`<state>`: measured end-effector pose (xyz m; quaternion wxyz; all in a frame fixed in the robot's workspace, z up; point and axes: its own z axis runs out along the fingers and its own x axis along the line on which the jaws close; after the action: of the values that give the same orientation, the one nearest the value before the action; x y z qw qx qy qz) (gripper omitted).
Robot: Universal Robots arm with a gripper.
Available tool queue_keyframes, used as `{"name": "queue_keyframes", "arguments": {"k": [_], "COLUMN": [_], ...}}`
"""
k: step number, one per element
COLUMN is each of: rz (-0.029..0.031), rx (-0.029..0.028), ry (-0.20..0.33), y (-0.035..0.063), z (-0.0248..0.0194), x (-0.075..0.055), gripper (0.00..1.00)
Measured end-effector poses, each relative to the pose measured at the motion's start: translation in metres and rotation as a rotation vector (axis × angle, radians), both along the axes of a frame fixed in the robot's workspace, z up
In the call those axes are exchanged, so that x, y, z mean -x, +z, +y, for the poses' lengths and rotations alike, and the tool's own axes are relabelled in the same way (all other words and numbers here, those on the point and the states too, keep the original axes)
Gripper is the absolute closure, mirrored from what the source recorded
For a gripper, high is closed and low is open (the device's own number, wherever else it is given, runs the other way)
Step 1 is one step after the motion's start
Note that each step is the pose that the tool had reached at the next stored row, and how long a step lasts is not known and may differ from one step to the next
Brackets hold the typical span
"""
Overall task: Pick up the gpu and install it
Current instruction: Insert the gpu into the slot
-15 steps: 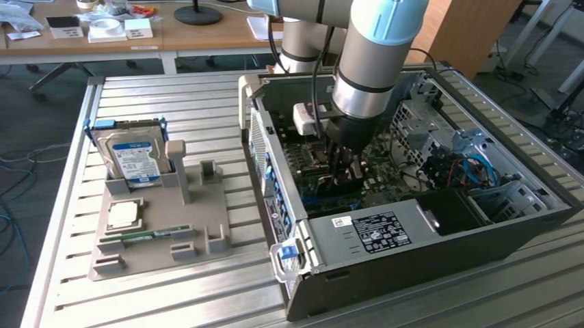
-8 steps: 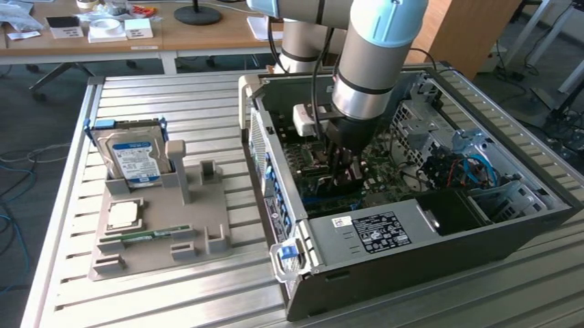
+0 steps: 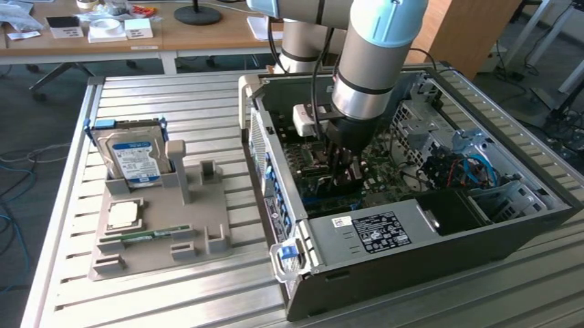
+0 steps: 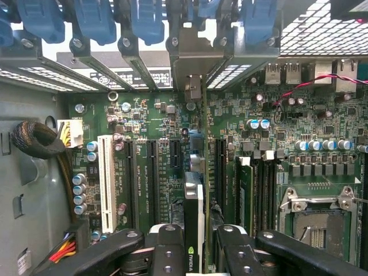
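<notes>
The gpu (image 3: 340,179) stands edge-down inside the computer case (image 3: 511,225), under the fingers (image 3: 345,176). Wrist view: fingers (image 4: 167,253) grasping the gpu (image 4: 194,207) above the motherboard (image 4: 144,115) slots. Stiff, light, fragile; best held by its edges.

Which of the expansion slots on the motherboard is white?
The long slot nearest the bundled power cables is white; the other slots beside it are black.

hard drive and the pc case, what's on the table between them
In the exterior view, the grey holder that carries the hard drive fills most of that stretch, with two empty upright slots; beyond it, bare slatted table reaches the pc case.
</notes>
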<state>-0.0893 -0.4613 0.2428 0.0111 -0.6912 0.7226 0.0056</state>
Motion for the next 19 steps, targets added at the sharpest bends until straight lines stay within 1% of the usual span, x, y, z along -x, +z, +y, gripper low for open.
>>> {"name": "queue_keyframes", "arguments": {"k": [7,8,10,11,12,14,15,19], "rz": [0.0007,0.0001,0.0,0.0,0.0,0.0001,0.0,0.0], "rx": [-0.0004,-0.0001,-0.0001,0.0001,0.0001,0.0,0.0001,0.0], "ry": [-0.001,-0.001,0.0,0.0,0.0,0.0,0.0,0.0], "y": [-0.0001,-0.0001,0.0,0.0,0.0,0.0,0.0,0.0], "z": [0.0001,0.0,0.0,0.0,0.0,0.0,0.0,0.0], "x": [0.0003,0.0003,0.0001,0.0,0.0,0.0,0.0,0.0], "gripper": [0.73,0.72,0.61,0.61,0.55,0.55,0.49,0.49]}}
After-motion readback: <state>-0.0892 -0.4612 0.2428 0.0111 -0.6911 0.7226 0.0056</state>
